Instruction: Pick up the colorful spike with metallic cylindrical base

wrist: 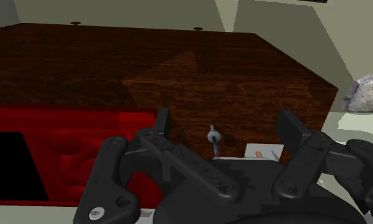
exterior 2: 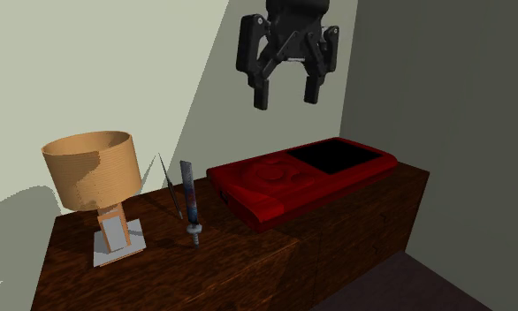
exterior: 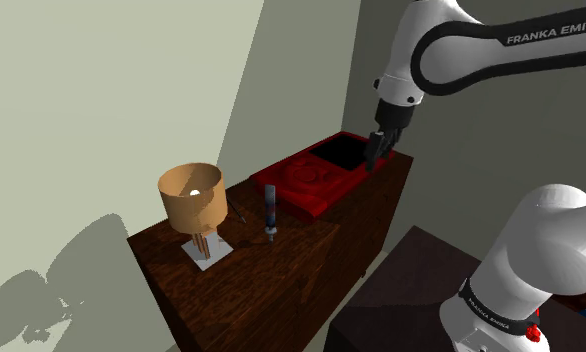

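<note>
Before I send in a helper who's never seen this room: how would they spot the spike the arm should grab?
Look at the dark wooden cabinet top, between the tan-shaded lamp and the flat red device. The spike stands roughly upright. Unlike the thin needle beside it, it is broader, streaked blue and grey, with a grey metal foot.

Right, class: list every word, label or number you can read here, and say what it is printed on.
"FRANKA EMIKA": white letters on the arm's upper link.
Small white lettering on the arm's black base ring: too small to read.
The red device carries no readable text.
</note>
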You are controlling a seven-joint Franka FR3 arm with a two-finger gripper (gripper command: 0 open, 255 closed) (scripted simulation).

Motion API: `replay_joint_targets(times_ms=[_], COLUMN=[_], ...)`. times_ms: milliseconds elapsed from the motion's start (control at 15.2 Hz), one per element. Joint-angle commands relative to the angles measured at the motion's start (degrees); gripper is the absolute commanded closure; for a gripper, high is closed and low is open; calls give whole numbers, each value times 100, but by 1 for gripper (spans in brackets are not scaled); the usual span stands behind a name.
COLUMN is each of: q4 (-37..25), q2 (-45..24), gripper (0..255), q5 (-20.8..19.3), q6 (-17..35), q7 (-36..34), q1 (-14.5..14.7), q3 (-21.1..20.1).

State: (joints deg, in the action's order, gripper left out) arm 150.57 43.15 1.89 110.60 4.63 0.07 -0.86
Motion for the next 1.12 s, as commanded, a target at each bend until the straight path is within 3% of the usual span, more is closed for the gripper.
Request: replay_joint_targets(times_ms=[0, 462, 726, 924, 1056], q4=[255, 790, 792, 629, 416], q2=[-168, -1382, -2384, -3219, -3800], gripper=[0, 0, 0, 0, 0], q5=[4, 185, 562, 1257, 2173], q6=[601, 2857, 4136, 4994, 5454], q7=[222, 1066, 1754, 2584, 3488], q1=[43, 311, 659, 1143, 1603], q3=[88, 437, 742, 1091, 1372])
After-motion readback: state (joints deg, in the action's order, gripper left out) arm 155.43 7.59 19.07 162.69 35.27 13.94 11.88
